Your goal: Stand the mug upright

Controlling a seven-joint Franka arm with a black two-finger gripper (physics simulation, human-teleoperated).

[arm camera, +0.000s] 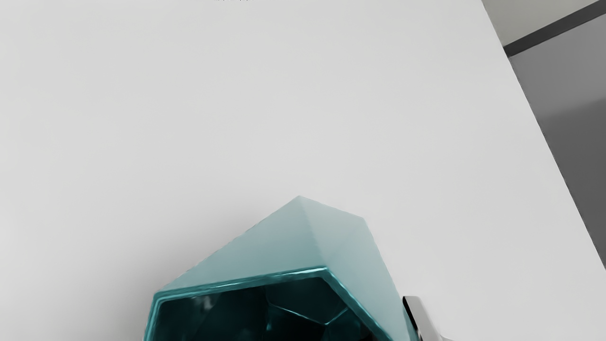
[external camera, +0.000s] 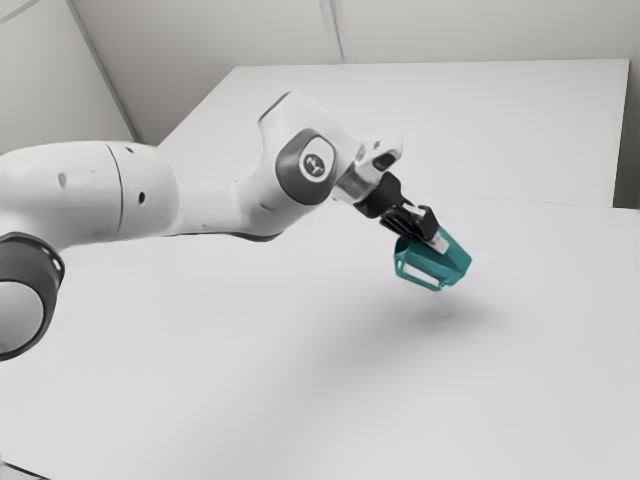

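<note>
The teal, faceted mug hangs tilted above the table in the exterior view, its handle loop toward the exterior view's left and low. My gripper reaches down to it at a slant and is shut on its side wall. In the wrist view the mug turns its open, angular mouth toward the camera. One fingertip of my gripper lies against the outside of the mug's wall; the other is mostly hidden by the mug.
A white table extends below the arm, with a soft shadow beneath the mug. The table's edge crosses the wrist view beyond the mug, with a grey surface past it. Pale walls stand behind.
</note>
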